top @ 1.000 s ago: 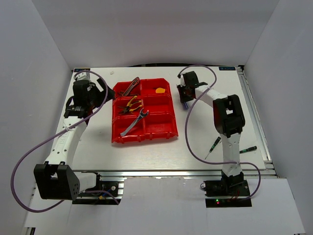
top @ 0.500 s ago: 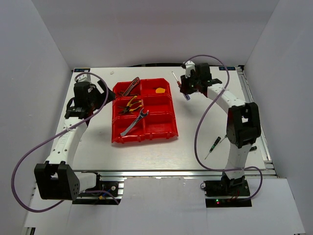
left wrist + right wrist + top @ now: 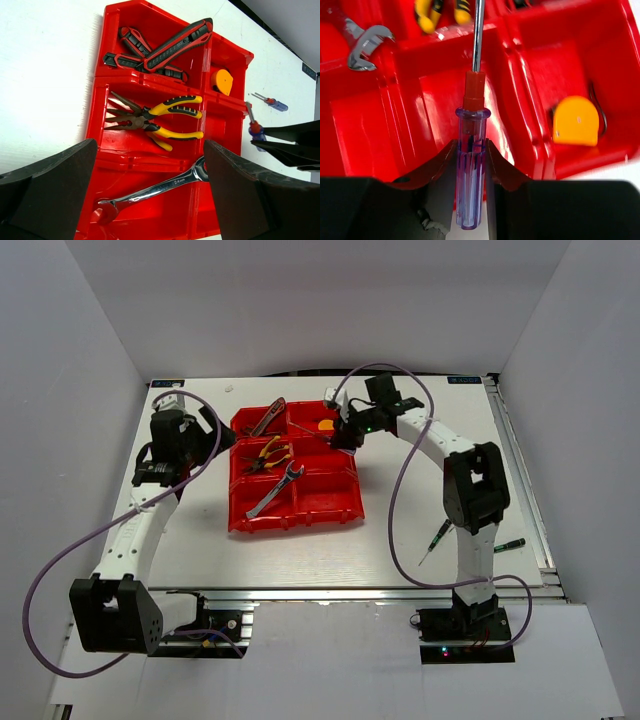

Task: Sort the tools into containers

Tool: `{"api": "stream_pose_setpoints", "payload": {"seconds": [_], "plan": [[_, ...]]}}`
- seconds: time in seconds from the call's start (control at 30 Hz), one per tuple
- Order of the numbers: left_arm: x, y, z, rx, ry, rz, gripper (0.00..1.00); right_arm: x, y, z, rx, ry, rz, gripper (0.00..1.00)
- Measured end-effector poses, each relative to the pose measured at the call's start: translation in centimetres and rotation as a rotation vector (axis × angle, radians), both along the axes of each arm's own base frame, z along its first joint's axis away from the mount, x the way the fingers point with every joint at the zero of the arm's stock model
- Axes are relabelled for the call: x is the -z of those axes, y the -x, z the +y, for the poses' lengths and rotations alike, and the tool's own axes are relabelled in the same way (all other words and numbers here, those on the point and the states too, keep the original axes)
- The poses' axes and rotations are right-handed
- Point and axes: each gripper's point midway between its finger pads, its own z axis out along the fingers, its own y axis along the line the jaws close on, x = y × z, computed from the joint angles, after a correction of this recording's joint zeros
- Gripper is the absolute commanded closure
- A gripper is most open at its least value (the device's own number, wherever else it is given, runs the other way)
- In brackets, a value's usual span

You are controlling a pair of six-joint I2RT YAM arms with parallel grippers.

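The red containers (image 3: 300, 502) stand mid-table as one block. Red-black utility knives lie in the far left bin, yellow pliers (image 3: 155, 120) in the middle left bin, a silver wrench (image 3: 160, 187) across the near bins, and an orange piece (image 3: 221, 81) in the far right bin. My right gripper (image 3: 345, 435) is shut on a blue screwdriver (image 3: 471, 165) and holds it over the block's right side, shaft pointing across the middle right bin (image 3: 445, 105). My left gripper (image 3: 165, 455) hovers open and empty left of the block.
Two green-black screwdrivers (image 3: 438, 536) (image 3: 507, 545) lie on the table near the right arm's base. A small red-and-blue screwdriver (image 3: 272, 102) lies on the table beyond the block's far right corner. White walls enclose the table.
My right gripper has swung left from the table's far right to above the bins' right side, carrying the blue screwdriver. The left arm has not moved.
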Motion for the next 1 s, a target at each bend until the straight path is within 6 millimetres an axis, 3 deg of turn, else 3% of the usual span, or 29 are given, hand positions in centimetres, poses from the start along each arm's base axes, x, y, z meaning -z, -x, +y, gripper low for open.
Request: {"api": "stream_pose_setpoints", "payload": {"seconds": [0.23, 0.33, 0.37, 0.43, 0.73, 0.87, 1.0], "plan": [[0.0, 0.2, 0.0, -0.004, 0.005, -0.002, 0.02, 1.3, 0.2, 1.9, -0.083, 0.009, -0.038, 0.80], [0.0, 0.2, 0.0, -0.004, 0.006, -0.003, 0.02, 2.0, 0.3, 2.4, -0.089, 0.017, -0.032, 0.62], [0.0, 0.2, 0.0, -0.004, 0.006, -0.003, 0.02, 2.3, 0.3, 2.5, -0.089, 0.020, -0.029, 0.52], [0.0, 0.2, 0.0, -0.004, 0.006, -0.003, 0.02, 2.8, 0.3, 2.6, -0.085, 0.026, -0.021, 0.46], [0.0, 0.2, 0.0, -0.004, 0.006, -0.003, 0.02, 2.2, -0.1, 2.8, -0.078, 0.014, -0.023, 0.43], [0.0, 0.2, 0.0, -0.004, 0.005, -0.003, 0.02, 1.7, -1.5, 0.6, -0.055, 0.007, -0.037, 0.42], [0.0, 0.2, 0.1, -0.005, 0.005, -0.003, 0.02, 1.5, -4.3, -4.1, 0.007, 0.039, -0.078, 0.41]]}}
